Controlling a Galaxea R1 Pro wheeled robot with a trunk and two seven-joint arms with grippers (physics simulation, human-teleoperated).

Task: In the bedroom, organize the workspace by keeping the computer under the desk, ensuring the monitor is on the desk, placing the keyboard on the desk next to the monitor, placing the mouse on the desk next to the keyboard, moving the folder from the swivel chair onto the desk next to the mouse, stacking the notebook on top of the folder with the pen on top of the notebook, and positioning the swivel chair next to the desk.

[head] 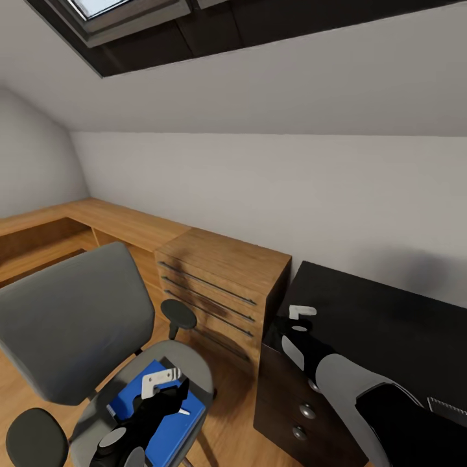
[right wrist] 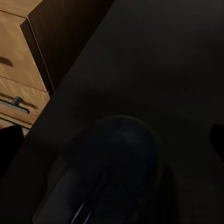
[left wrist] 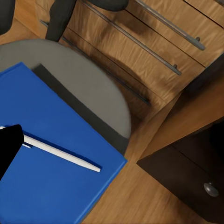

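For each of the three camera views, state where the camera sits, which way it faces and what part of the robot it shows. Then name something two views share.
Head view: high on the robot, facing forward and down at the swivel chair, dresser and desk; both arms show.
Left wrist view: above the chair seat, facing the folder and pen; a dark fingertip shows.
Right wrist view: over the desk, facing the mouse.
Shared: the folder, head and left wrist.

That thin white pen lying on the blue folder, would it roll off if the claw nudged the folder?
Probably. The pen looks round, smooth and light, lying loose on the flat folder, so a tilt could send it rolling onto the swivel chair seat.
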